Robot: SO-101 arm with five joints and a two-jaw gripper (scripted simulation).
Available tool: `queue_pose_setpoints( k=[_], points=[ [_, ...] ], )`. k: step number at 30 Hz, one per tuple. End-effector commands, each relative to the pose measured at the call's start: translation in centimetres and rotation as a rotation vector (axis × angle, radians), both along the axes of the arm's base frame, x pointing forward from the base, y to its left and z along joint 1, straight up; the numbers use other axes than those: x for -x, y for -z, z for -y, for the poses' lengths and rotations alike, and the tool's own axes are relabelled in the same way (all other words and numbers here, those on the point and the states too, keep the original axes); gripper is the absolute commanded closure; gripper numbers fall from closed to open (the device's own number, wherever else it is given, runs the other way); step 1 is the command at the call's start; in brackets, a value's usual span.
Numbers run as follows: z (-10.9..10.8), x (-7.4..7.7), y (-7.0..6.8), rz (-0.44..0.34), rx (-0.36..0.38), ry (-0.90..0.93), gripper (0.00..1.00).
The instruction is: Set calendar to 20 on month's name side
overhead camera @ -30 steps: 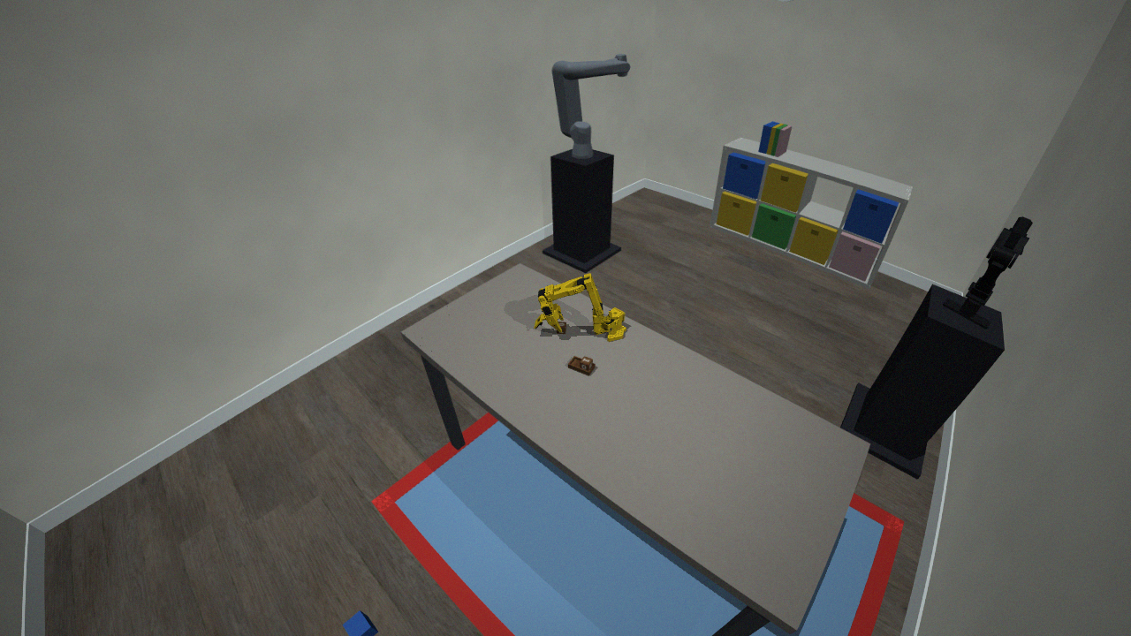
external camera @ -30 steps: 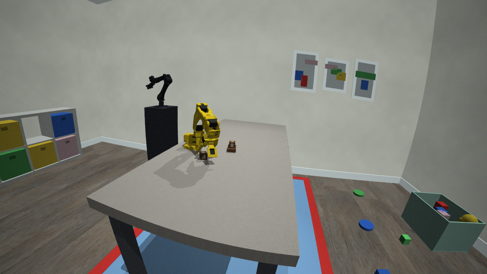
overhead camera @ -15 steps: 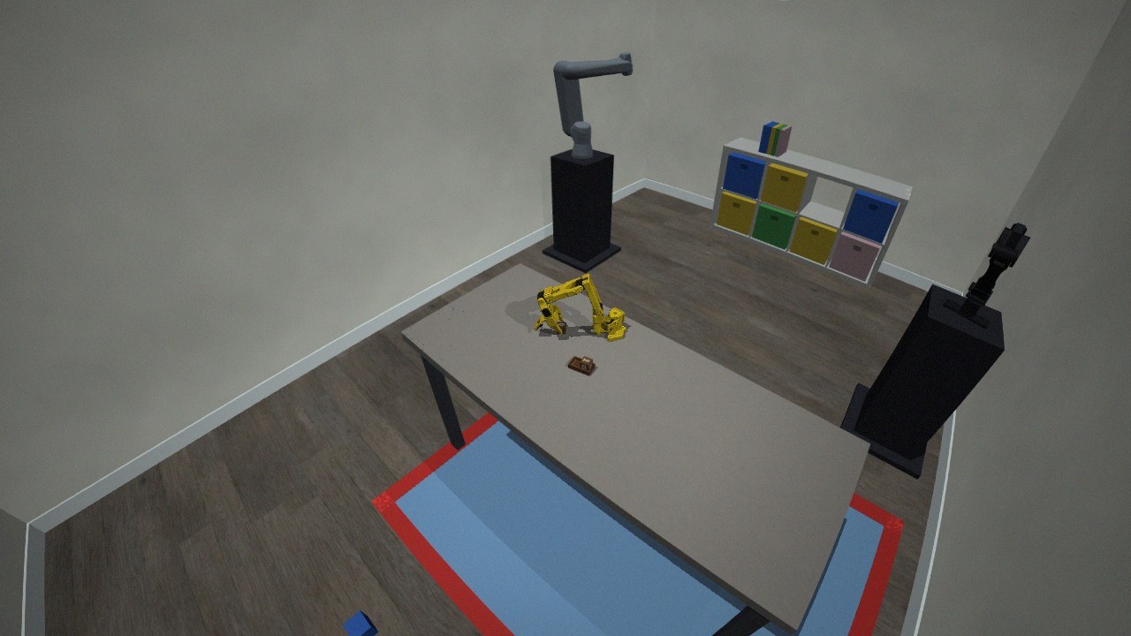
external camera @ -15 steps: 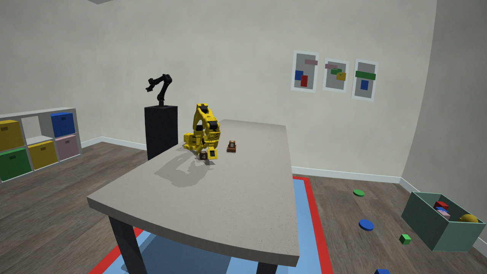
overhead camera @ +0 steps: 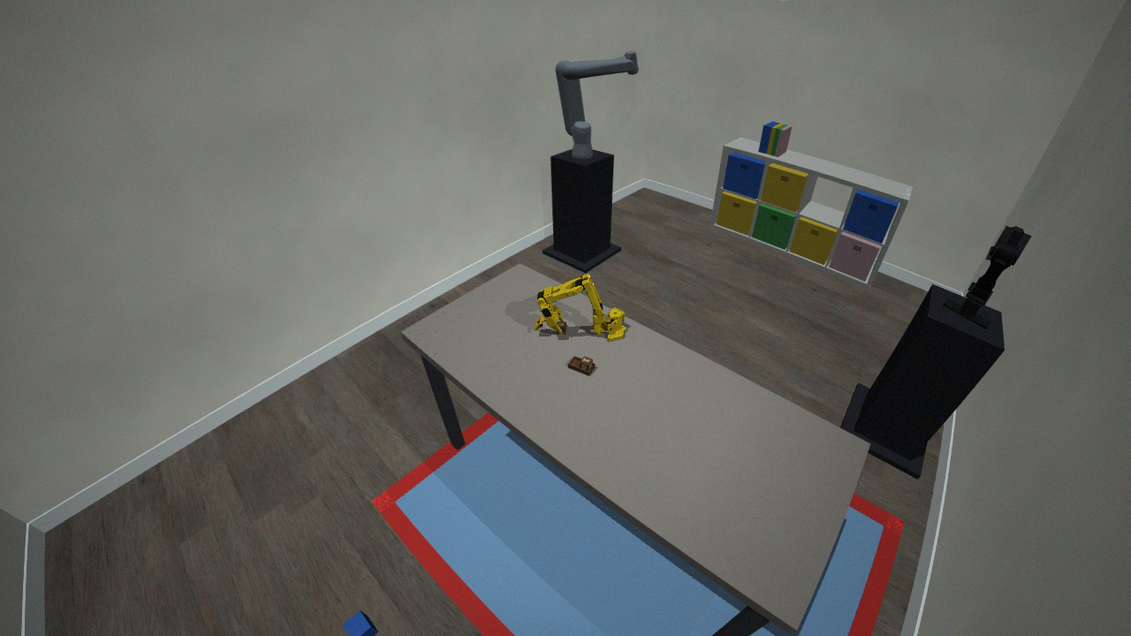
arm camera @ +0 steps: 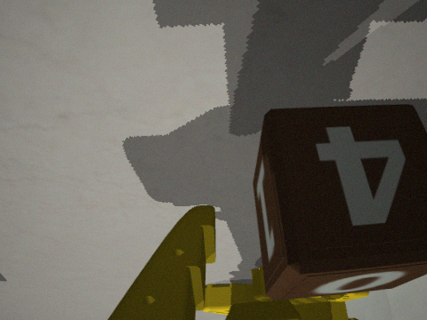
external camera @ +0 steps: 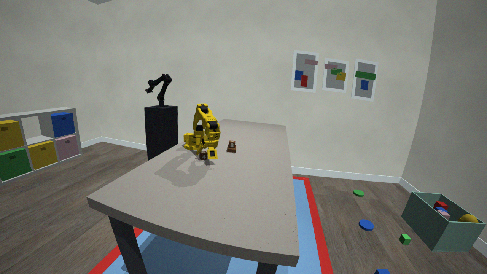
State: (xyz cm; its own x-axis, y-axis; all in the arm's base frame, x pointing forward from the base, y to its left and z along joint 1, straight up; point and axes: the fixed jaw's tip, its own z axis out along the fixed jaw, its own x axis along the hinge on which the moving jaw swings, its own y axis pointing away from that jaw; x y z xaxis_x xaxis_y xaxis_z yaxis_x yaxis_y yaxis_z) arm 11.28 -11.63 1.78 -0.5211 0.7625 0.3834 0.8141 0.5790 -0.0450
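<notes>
A dark brown cube [overhead camera: 562,325] [external camera: 203,155] [arm camera: 347,187] is on the table beside my fingers. The wrist view shows its 4 upside down, a 0 on the face below and a 1 on the left face. My gripper [overhead camera: 550,327] [external camera: 205,155] [arm camera: 236,253] is partly open and low over the table; the cube hides part of one jaw in the wrist view. The brown tray [overhead camera: 574,366] [external camera: 231,150] lies apart from the gripper. A second cube [overhead camera: 586,363] [external camera: 231,145] stands in it, showing an 8 in the exterior view. The month's name is not readable.
The grey table [overhead camera: 671,427] [external camera: 238,197] bears the arm's yellow base [overhead camera: 615,324] [external camera: 190,140]. The tray lies about midway across the table's width, near the base. Two other arms stand on black pedestals off the table.
</notes>
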Motion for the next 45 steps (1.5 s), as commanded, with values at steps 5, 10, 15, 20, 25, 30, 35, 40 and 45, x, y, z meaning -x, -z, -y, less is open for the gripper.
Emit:
queue_pose_setpoints(
  k=[5,10,15,20,25,30,35,40,45],
  points=[
    [0.64,-0.55,-0.39,0.038,0.037,-0.007,0.69],
    [0.75,-0.39,-0.39,0.040,0.034,-0.005,0.72],
    [0.88,-0.21,-0.39,0.043,0.030,-0.004,0.76],
    [0.99,-0.05,-0.39,0.045,0.027,-0.002,0.79],
    [1.04,0.03,-0.39,0.046,0.026,-0.001,0.81],
    [1.10,0.11,-0.39,0.047,0.024,-0.001,0.82],
    [1.11,0.13,-0.39,0.047,0.024,0.000,0.83],
    [1.11,0.13,-0.39,0.047,0.024,0.000,0.83],
    [1.11,0.13,-0.39,0.047,0.024,0.000,0.88]
  ],
)
